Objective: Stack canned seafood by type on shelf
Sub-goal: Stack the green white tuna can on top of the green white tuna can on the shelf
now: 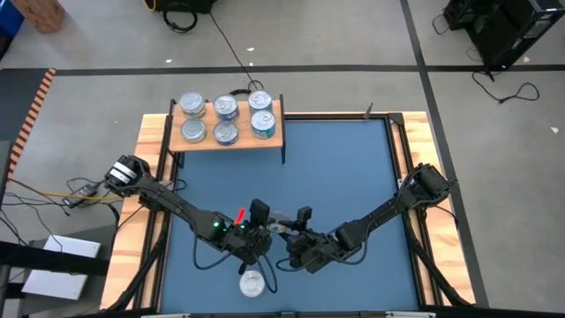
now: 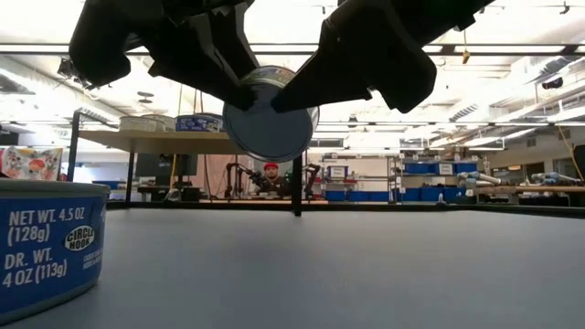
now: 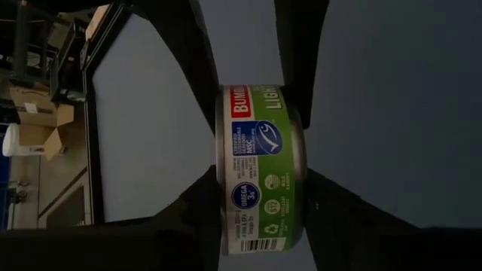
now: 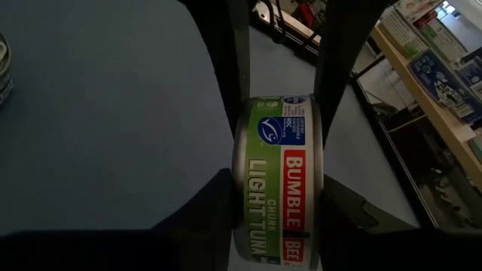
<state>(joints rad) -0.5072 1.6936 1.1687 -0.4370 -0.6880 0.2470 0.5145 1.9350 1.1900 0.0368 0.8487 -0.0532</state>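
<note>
Both grippers pinching one green-label can (image 4: 277, 181) mid-air: left gripper (image 3: 260, 177) closing on it, right gripper (image 4: 277, 162) gripping. Advice: right releasing only once left grip is seating firm, can staying level.

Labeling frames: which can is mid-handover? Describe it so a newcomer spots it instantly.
Start at the blue tabletop, near its front edge where the two dark arms meet. Between the left gripper and right gripper hangs the green-labelled can, lifted on edge. The other cans sit flat: six on the shelf, one lone can on the table.
</note>
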